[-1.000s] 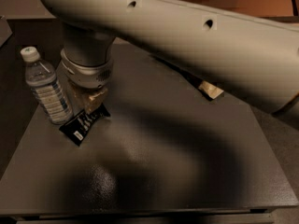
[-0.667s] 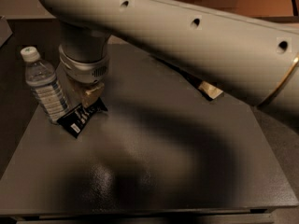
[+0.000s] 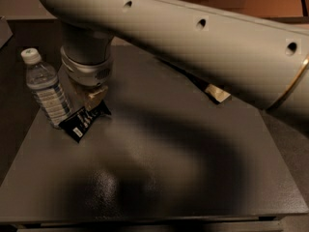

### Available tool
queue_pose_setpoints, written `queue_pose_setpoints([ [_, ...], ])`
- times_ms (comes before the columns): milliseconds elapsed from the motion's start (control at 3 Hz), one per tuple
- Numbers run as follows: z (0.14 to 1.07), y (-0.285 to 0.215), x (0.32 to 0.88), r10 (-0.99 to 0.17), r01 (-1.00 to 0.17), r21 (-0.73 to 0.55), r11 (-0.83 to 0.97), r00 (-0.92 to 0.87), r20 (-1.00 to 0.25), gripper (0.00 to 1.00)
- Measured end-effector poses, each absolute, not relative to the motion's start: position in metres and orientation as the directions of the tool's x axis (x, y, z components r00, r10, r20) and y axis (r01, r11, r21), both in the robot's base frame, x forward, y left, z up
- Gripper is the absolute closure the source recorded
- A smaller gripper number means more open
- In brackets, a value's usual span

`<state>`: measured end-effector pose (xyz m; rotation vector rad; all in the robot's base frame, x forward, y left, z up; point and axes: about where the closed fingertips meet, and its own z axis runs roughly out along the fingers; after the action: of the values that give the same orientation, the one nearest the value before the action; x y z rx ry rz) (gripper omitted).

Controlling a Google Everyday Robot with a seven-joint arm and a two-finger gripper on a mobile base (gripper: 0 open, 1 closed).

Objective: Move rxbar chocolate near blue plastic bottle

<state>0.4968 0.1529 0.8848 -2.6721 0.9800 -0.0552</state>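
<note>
The rxbar chocolate (image 3: 83, 123), a flat black wrapper with white lettering, lies on the dark table (image 3: 169, 178) at the left. Its left end is right beside the base of the blue plastic bottle (image 3: 46, 90), which stands upright with a white cap and a pale label. My gripper (image 3: 94, 98) hangs from the big pale arm (image 3: 193, 37), directly over the far right end of the bar, and seems to touch it. The arm's wrist hides the gripper's upper part.
A small tan and cream object (image 3: 217, 94) peeks out from under the arm at the table's right back. The table's front edge (image 3: 154, 216) runs along the bottom. A dark object's corner (image 3: 4, 30) shows at the far left.
The bar and my gripper have shifted slightly left, closer to the bottle. The bottle has not moved.
</note>
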Motion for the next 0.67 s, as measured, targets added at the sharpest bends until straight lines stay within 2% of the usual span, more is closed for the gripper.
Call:
queue_pose_setpoints([
  [333, 0.8850, 0.1532, 0.4963, -0.637, -0.626, -0.287, -0.726, 0.768, -0.063, 0.13],
  [667, 0.8852, 0.1535, 0.4957, -0.637, -0.624, -0.288, -0.726, 0.769, -0.062, 0.00],
])
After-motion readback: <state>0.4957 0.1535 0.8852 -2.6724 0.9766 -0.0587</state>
